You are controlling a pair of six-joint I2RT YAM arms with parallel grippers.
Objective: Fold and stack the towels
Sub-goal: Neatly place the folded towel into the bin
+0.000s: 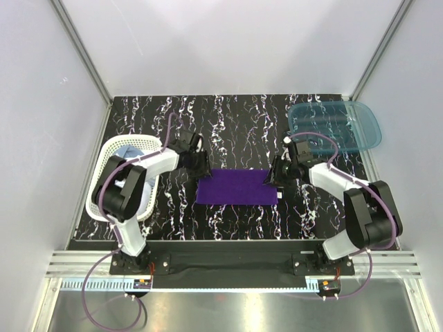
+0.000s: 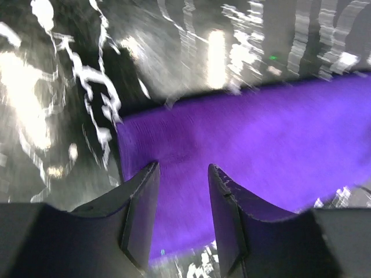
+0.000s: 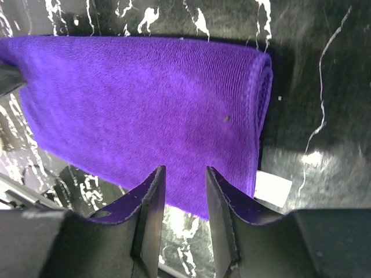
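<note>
Top view: purple towel [image 1: 234, 187] lies flat on the dark marbled counter [image 1: 235, 114], mid-counter, btwn the two arms. Left claw [image 1: 205, 168] sits at the towel's left far corner, right claw [image 1: 271, 178] at its right far corner. White basket [image 1: 104, 162] is on the left w/ pale blue cloth [image 1: 126, 150] showing inside, partly hidden by the left arm. Teal bin [image 1: 336, 124] is at far right, well apart from the towel.

Left wrist view, blurry: left claw [image 2: 182, 168] has its fingers apart and nothing pinched. The purple towel [image 2: 261, 133] shows through the gap, its left edge just beside the tips.

Right wrist view, sharper: right claw [image 3: 184, 171] also has its fingers spread, gripping nothing, over the near edge of the purple towel [image 3: 145, 104]. The towel's right end looks rounded and doubled. A small white tag [image 3: 272, 188] pokes out at that corner, flat on the counter [image 3: 324, 69].
</note>
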